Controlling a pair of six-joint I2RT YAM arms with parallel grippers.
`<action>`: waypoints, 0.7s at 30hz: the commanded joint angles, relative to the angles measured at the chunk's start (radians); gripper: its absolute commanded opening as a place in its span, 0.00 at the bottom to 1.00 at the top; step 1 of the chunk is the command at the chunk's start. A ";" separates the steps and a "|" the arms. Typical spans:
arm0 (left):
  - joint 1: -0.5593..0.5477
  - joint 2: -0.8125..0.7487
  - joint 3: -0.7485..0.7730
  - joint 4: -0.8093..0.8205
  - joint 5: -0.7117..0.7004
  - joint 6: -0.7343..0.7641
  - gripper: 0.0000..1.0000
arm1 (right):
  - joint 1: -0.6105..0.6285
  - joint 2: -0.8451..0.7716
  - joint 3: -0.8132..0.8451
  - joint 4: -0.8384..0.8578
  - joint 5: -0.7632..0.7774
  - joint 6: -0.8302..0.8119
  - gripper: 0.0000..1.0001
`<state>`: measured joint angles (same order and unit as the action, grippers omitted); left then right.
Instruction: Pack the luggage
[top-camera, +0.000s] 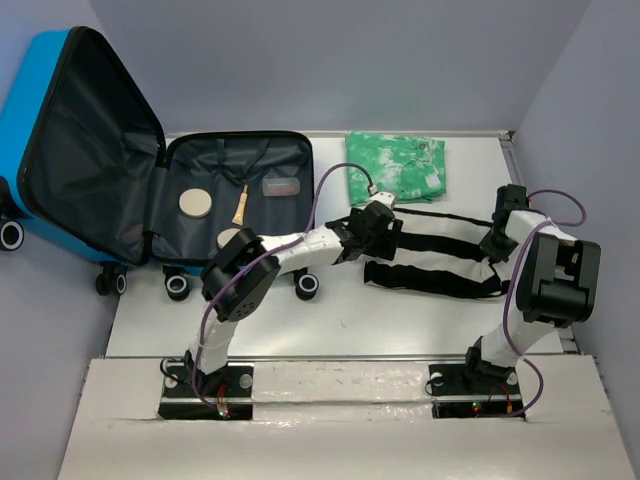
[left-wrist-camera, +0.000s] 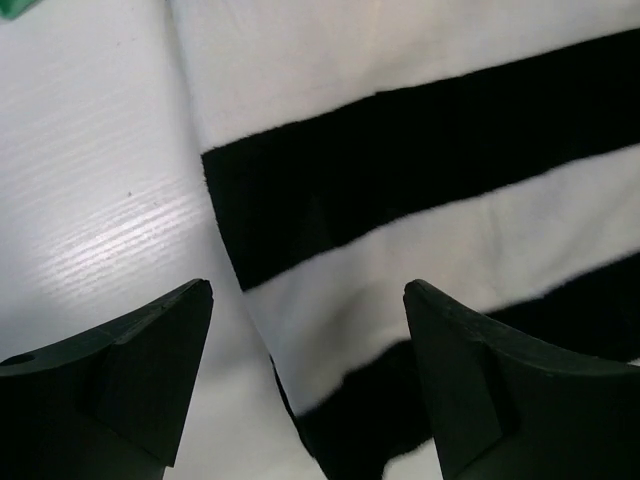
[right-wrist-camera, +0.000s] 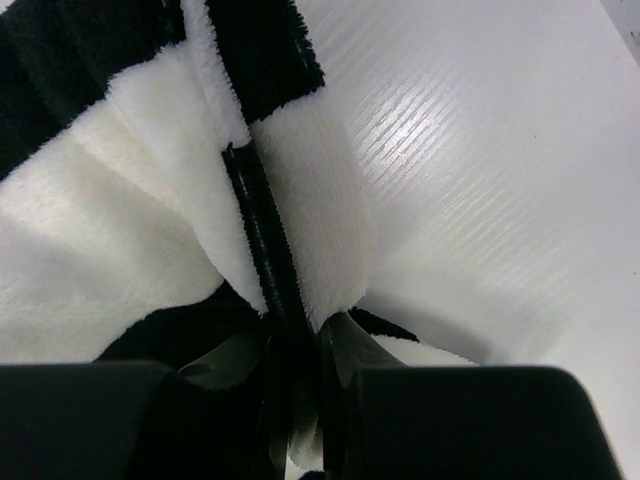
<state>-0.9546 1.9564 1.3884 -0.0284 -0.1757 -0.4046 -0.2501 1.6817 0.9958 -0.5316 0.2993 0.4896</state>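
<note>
The blue luggage lies open at the far left, its black lining holding two round discs and a small brush. A black-and-white striped fleece cloth lies on the table between my arms. My left gripper is open just above the cloth's left edge; its fingers straddle the edge without touching it. My right gripper is shut on the cloth's right edge, which bunches into a fold between the fingers.
A green-and-white patterned garment lies folded at the back of the white table, just beyond the striped cloth. Grey walls close the table in at the back and on the right.
</note>
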 joint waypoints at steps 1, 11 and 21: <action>0.040 0.108 0.125 -0.047 -0.047 0.001 0.88 | -0.011 0.026 -0.031 0.087 -0.006 -0.005 0.07; 0.053 0.260 0.189 -0.025 0.102 -0.029 0.74 | -0.011 -0.008 -0.052 0.104 -0.072 0.000 0.07; 0.056 0.201 0.091 0.140 0.163 -0.079 0.06 | -0.002 -0.140 -0.065 0.113 -0.149 0.026 0.07</action>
<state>-0.8955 2.2105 1.5478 0.0666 -0.0410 -0.4576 -0.2558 1.6333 0.9493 -0.4629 0.2226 0.4881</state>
